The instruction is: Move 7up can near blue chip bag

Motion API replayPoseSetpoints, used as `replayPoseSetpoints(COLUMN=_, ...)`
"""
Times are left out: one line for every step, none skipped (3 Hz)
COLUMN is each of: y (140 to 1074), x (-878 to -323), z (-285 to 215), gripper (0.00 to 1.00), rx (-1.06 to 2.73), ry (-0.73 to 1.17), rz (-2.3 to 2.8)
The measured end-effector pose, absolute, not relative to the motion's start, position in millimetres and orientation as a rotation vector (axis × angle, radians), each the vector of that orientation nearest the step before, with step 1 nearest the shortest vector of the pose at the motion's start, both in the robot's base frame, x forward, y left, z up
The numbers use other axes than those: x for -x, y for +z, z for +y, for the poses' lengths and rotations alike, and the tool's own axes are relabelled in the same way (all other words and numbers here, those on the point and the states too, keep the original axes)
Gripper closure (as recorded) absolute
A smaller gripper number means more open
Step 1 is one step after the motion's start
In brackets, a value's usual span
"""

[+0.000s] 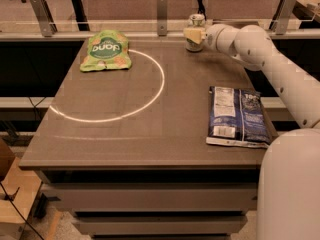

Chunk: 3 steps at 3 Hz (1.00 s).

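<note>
Currently the 7up can [195, 20] stands upright at the far edge of the table [125, 144], right of centre. The gripper [193, 34] is at the can's middle, reaching in from the right on a white arm [272, 64]. Whether it has clenched on the can or is merely around it cannot be told.

The blue chip bag [237, 116] lies flat near the table's right edge, closer to the camera and well apart from the can. The step looks like securing the can: a firm hold at mid-height, then a straight lift, should keep it upright.

Behind the can runs a rail with a metal post [161, 6], so the way out is towards the camera. Bare tabletop lies between can and bag. A green bag [105, 50] and a white ring of light [150, 101] sit to the left, off that route.
</note>
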<state>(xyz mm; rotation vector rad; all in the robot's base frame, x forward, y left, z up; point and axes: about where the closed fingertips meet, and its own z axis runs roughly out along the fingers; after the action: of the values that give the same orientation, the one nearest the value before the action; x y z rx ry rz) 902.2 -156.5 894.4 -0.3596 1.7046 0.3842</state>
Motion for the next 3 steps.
replayPoseSetpoints(y=896.7, x=-902.5, z=-154.8, gripper=0.65, rx=0.367, ry=0.383, rz=1.698)
replayPoseSetpoints(y=904.7, x=-896.4, z=-158.7, gripper=0.88, rx=0.377, ry=0.353, rz=1.687)
replayPoseSetpoints(y=919.0, x=-879.6, z=-164.8, gripper=1.00, rx=0.418, ry=0.339, rz=1.693)
